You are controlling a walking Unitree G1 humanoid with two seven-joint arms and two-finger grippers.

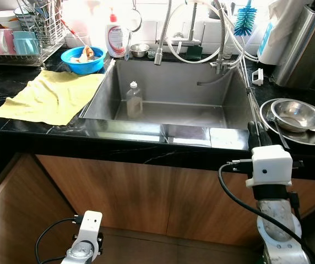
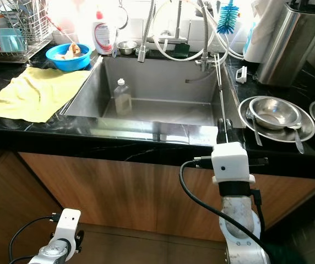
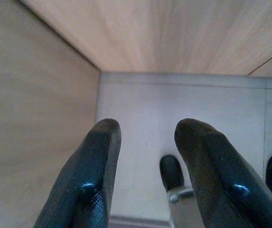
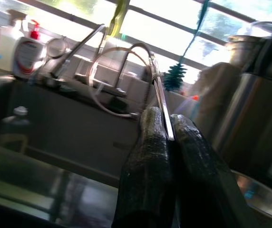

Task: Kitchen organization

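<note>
Right gripper [image 2: 222,124] at the sink [image 2: 146,82] edge, jaws pinching a long thin metal utensil [image 2: 218,82]. Left gripper [image 3: 148,161] hung low, jaws spread.

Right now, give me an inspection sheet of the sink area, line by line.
Surface: black counter around a steel sink; a yellow cloth lies spread on the robot's left.
Job's things: a thin metal rod pinched in the right end effector, reaching over the sink's right edge.
Clutter: a clear bottle upright in the sink; blue bowl, soap bottle, dish rack, steel bowls, blue brush.
End effectors: right shut on the rod; left end effector open, low by the cabinet.
Cables: black cable looping off the right wrist.
Surroundings: wooden cabinet doors below.
</note>
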